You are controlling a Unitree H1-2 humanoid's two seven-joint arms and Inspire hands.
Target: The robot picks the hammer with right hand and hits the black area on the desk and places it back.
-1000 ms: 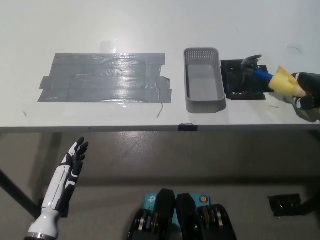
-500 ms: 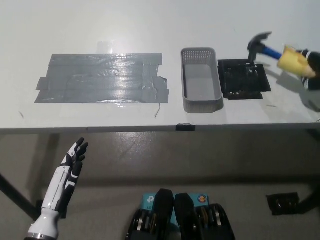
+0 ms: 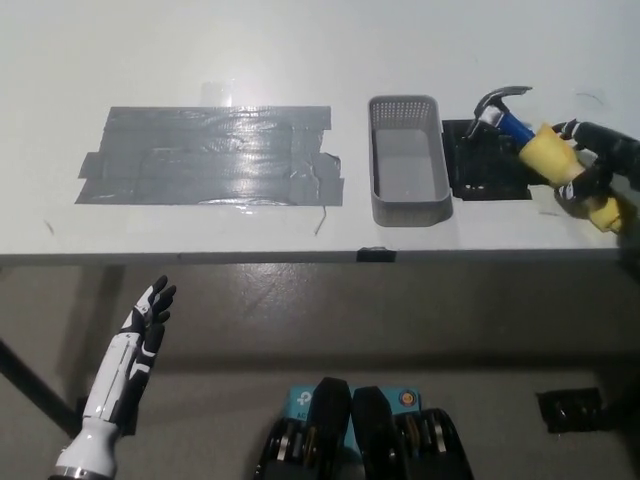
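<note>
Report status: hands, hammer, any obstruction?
Right hand shut on hammer, head over black area. Left hand open, below desk edge. Basket alongside.

Bright even light, glare on grey tape point(image 3: 215, 155), hammer point(image 3: 520, 130) slightly blurred

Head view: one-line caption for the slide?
Right hand holds the hammer over the black area beside the grey basket; left hand idles open below the desk.

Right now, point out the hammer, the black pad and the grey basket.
hammer point(image 3: 497, 100), head view, on its metal head.
black pad point(image 3: 478, 186), head view, on its near edge.
grey basket point(image 3: 408, 212), head view, on its near wall.
</note>
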